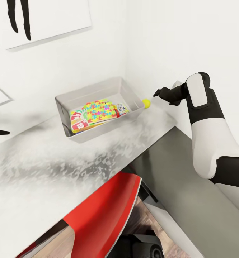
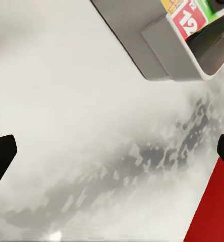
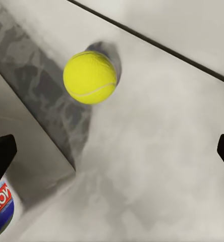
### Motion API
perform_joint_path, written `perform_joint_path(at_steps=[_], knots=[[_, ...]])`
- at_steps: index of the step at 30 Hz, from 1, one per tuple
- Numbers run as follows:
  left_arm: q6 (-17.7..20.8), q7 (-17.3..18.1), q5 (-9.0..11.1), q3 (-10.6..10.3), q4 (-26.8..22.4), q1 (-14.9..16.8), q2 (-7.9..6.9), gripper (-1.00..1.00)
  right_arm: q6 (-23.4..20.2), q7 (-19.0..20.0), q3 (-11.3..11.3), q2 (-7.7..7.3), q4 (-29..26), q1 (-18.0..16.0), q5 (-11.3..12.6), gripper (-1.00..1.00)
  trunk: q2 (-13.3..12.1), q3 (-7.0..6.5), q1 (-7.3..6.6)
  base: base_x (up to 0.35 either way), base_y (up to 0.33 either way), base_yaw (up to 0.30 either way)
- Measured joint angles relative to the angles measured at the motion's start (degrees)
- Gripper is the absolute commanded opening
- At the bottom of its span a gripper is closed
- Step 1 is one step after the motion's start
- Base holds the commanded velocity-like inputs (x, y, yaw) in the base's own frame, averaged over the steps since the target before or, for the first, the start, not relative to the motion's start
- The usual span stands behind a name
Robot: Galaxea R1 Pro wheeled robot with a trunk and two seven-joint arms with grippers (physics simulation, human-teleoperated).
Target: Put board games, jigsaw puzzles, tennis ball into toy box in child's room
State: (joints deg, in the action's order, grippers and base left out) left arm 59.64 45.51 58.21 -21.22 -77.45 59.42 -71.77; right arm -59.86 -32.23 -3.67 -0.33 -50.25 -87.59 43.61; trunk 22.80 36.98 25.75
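The light-grey toy box (image 1: 98, 87) stands on the table (image 1: 55, 161) near the wall corner. Inside it lie a bright jigsaw puzzle (image 1: 98, 109), a red, yellow and green board game (image 1: 78, 122) and another printed box (image 1: 121, 108). The tennis ball (image 1: 146, 103) rests on the table just outside the box's right end. My right gripper (image 1: 158, 93) hovers open close to the right of the ball (image 3: 90, 76), which lies ahead of its spread fingers (image 3: 1, 156). My left gripper (image 2: 112, 154) is open over bare table, short of the box's corner (image 2: 167, 50).
A red swivel chair (image 1: 105, 211) is tucked under the table's front edge. The lower dark-grey desk section (image 1: 177, 172) runs below my right arm. White walls close in behind the box and the ball, with a framed silhouette picture (image 1: 51, 18) above.
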Motion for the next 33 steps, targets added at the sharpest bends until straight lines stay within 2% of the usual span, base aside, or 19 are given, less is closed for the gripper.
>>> perform_joint_path(at_steps=[8,22,33], knots=[[0.02,2.7,-0.27,0.1,0.09,-0.01,-0.56,1.0,0.0,0.0,-0.07,0.07,-0.07,-0.05,0.0,1.0,0.0,0.75,0.0,0.0,0.0,0.0],[-0.03,2.94,-0.57,0.03,0.11,-0.01,-0.53,1.0,0.0,-0.07,-0.08,0.1,-0.08,-1.41,0.11,1.0,0.0,2.07,0.0,0.0,0.0,0.0],[-0.02,2.95,-0.58,0.05,0.11,-0.01,-0.61,1.0,-0.01,-0.09,-0.16,0.18,0.41,-4.53,0.33,1.0,0.0,3.11,0.0,0.0,0.0,0.0]])
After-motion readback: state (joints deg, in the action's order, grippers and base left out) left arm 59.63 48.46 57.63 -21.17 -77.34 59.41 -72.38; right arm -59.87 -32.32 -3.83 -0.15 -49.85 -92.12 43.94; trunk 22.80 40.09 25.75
